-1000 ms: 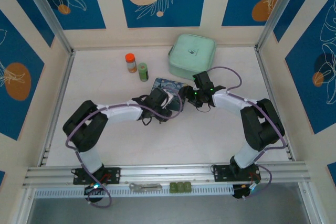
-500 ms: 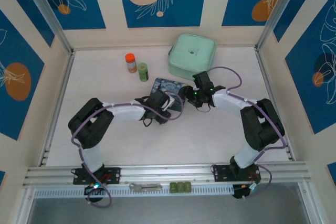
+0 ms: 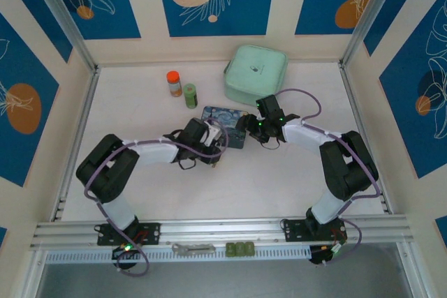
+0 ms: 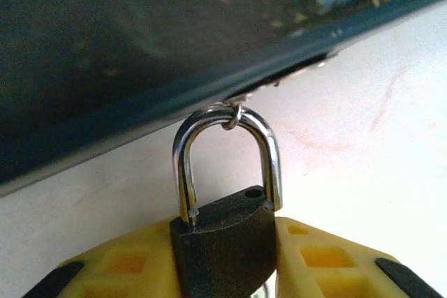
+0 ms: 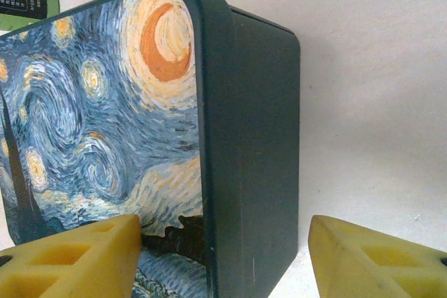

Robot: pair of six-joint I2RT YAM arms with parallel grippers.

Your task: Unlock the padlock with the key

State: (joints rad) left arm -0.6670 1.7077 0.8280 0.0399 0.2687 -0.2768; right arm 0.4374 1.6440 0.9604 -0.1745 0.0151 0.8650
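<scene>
The padlock sits just before the tin; 2 bottles stand behind the tin, leftward.

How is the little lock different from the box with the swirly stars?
The padlock is plain dark grey with a shiny loop; the tin is painted with blue swirls and an orange moon. The padlock is much smaller than the tin. The left gripper pinches the padlock; the right gripper is open around the tin.

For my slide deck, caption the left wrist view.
Left pincer clamps the padlock, shackle pointing toward the dark tin.
</scene>
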